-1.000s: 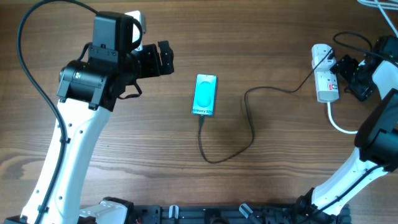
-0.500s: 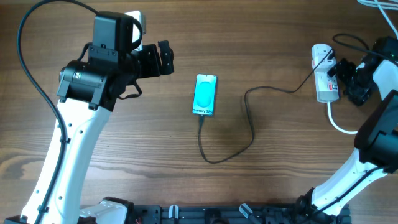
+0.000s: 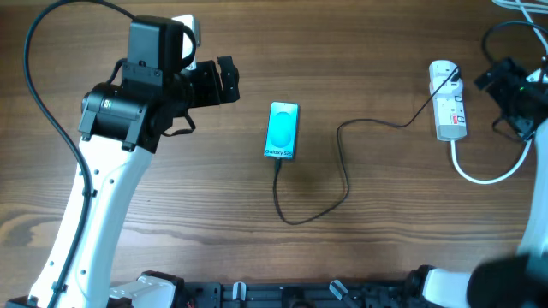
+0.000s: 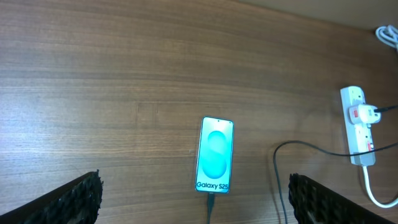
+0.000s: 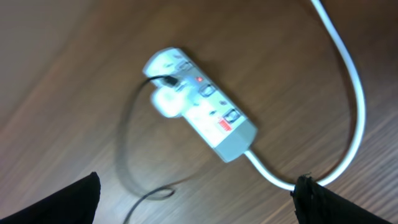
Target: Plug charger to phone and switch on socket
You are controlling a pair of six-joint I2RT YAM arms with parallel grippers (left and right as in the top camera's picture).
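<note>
The phone [image 3: 282, 130] lies flat mid-table, its cyan screen lit, and shows again as the phone [image 4: 215, 154] in the left wrist view. The black charger cable [image 3: 342, 162] runs from the phone's near end in a loop to the white socket [image 3: 449, 109] at the right. Its plug [image 4: 211, 198] sits in the phone's port. My left gripper [image 3: 228, 79] hovers left of the phone, open and empty [image 4: 194, 185]. My right gripper [image 3: 490, 79] is open, just right of the socket [image 5: 202, 102] and apart from it, with nothing between its fingers [image 5: 199, 186].
A thick white cord [image 3: 479, 175] curves from the socket's near end toward the right edge, and shows as the white cord [image 5: 354, 81] in the right wrist view. A white adapter [image 5: 166, 98] is plugged into the socket. More white cords [image 3: 527, 8] lie at the far right corner.
My right gripper has pulled back from the socket, toward the right edge, and its arm is still partly in frame. The left arm, phone and cable have not moved.
</note>
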